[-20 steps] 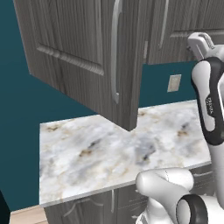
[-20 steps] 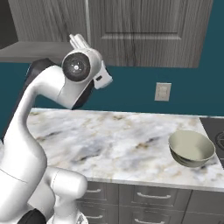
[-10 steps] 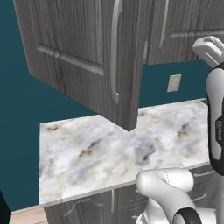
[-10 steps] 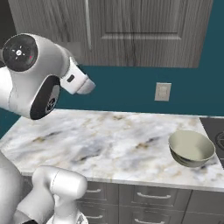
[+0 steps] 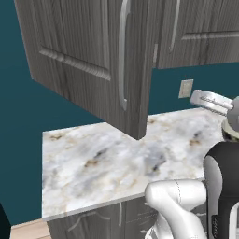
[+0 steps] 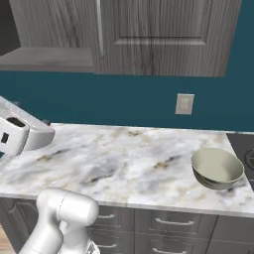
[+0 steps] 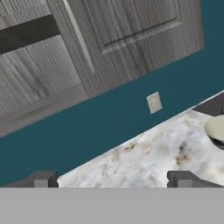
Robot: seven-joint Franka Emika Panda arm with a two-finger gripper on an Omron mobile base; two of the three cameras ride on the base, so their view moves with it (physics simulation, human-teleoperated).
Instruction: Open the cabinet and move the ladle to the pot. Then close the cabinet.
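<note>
Cabinet (image 5: pixel 93 60), upper left of the left base view, hangs with one door swung open, while the arm has dropped low, its empty tool (image 7: pixel 111 179) spread wide above the bench (image 6: pixel 124 158), pot (image 6: pixel 217 168) at right, ladle unseen.
</note>
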